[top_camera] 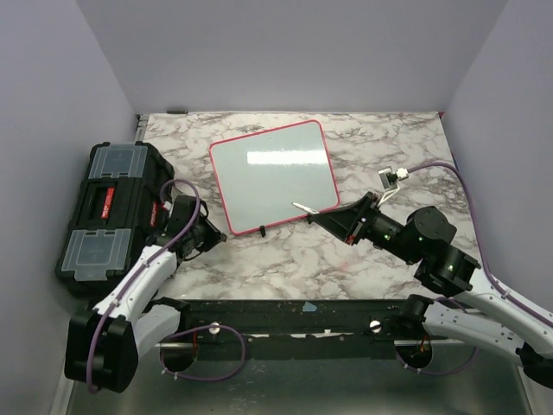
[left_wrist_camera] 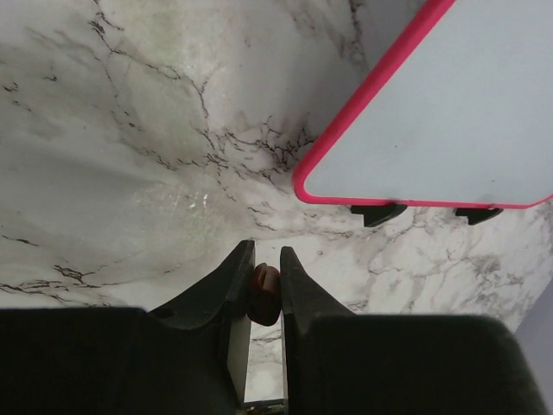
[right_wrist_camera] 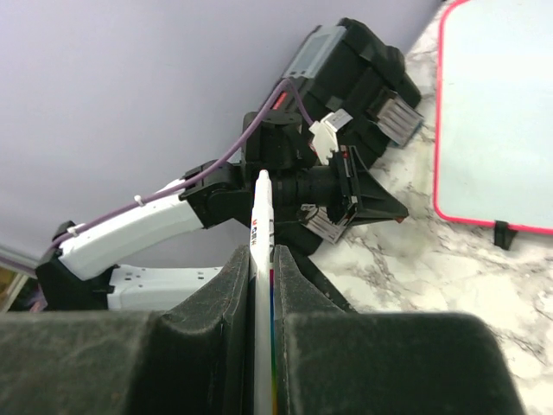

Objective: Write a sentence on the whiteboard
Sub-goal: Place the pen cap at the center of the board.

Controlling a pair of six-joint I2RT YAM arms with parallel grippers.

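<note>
The whiteboard (top_camera: 272, 173), glossy white with a thin red-pink frame, lies flat on the marble table (top_camera: 294, 259). Its surface looks blank. My right gripper (top_camera: 323, 216) is shut on a white marker (top_camera: 304, 207), whose free end points left over the board's near right edge. In the right wrist view the marker (right_wrist_camera: 262, 225) stands between the jaws and the board (right_wrist_camera: 501, 112) is at the upper right. My left gripper (top_camera: 214, 235) sits off the board's near left corner, shut on a small dark red cap (left_wrist_camera: 264, 294). The board's corner (left_wrist_camera: 449, 112) shows there.
A black toolbox (top_camera: 108, 207) with clear lid compartments stands at the table's left edge, next to the left arm. Two black clips (left_wrist_camera: 380, 213) stick out from under the board's near edge. Purple-grey walls close in the table on three sides.
</note>
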